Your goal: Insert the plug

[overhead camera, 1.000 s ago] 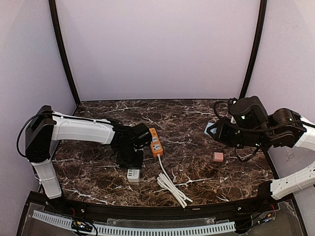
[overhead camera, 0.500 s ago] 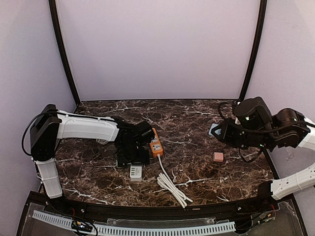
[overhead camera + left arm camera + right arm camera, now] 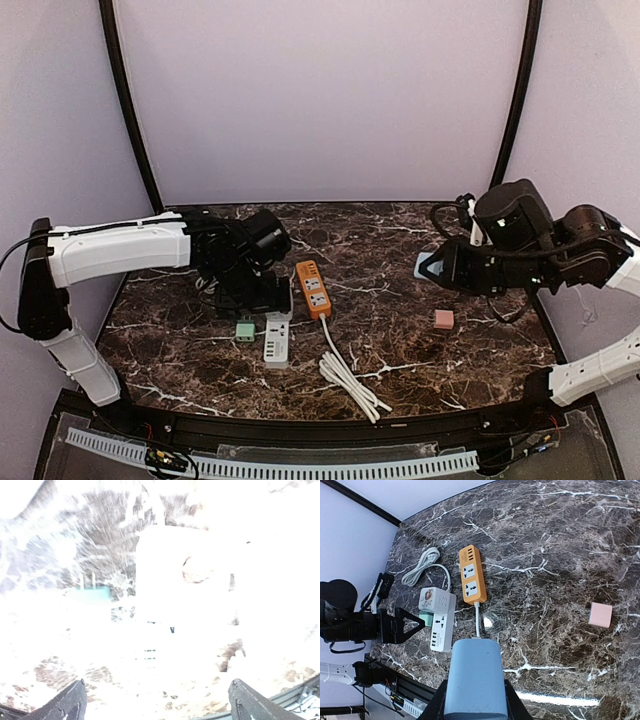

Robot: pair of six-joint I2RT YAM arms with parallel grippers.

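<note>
The small green plug (image 3: 245, 331) lies on the marble table against the left side of the white power strip (image 3: 276, 340). In the washed-out left wrist view the green plug (image 3: 90, 593) shows two prongs, free of any socket, beside the white strip (image 3: 170, 605). My left gripper (image 3: 250, 298) hovers just behind them, open and empty; its fingertips (image 3: 70, 705) stand wide apart. My right gripper (image 3: 475, 700) is shut on a light blue block (image 3: 475, 677), high over the table's right half. A white adapter (image 3: 431, 600) sits on the strip's far end.
An orange power strip (image 3: 313, 288) lies right of the white one, its white cable (image 3: 350, 378) coiled toward the near edge. A pink block (image 3: 444, 319) rests at the right. Black frame posts and lilac walls close in the table.
My left gripper opened and let go of the white adapter, then drew back and up away from the white strip. The right arm barely moved.
</note>
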